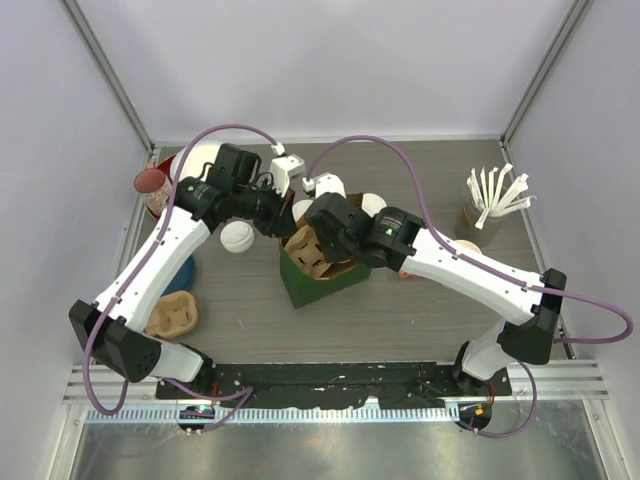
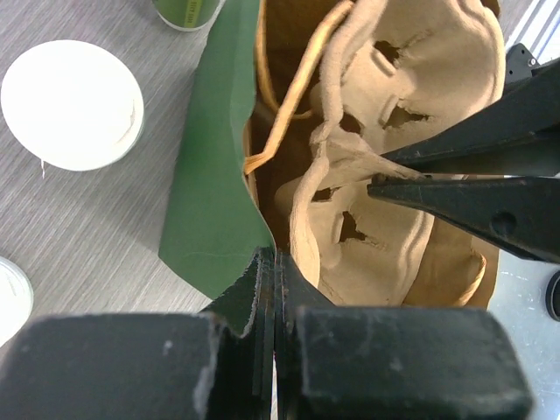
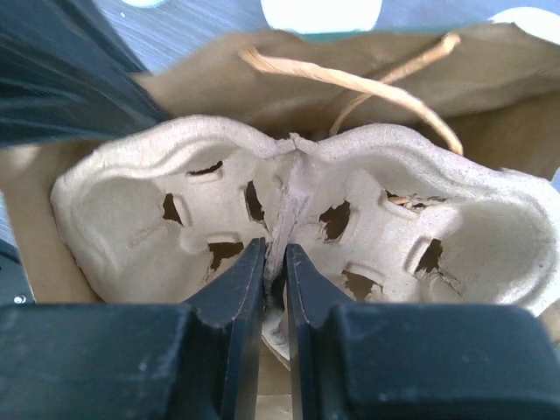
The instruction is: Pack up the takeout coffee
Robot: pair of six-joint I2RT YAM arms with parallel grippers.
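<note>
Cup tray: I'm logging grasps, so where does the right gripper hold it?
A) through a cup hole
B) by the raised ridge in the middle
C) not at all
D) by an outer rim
B: the right wrist view shows the right gripper shut on the cup tray at its middle ridge, between the cup wells, in the mouth of the bag.

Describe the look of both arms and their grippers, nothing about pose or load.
The left arm and right arm have white shells on the long links, with black joints and bases. A mauve cable loops alongside each from base to wrist. The left gripper and right gripper are matte black, with blocky bodies tapering to thin tips.
</note>
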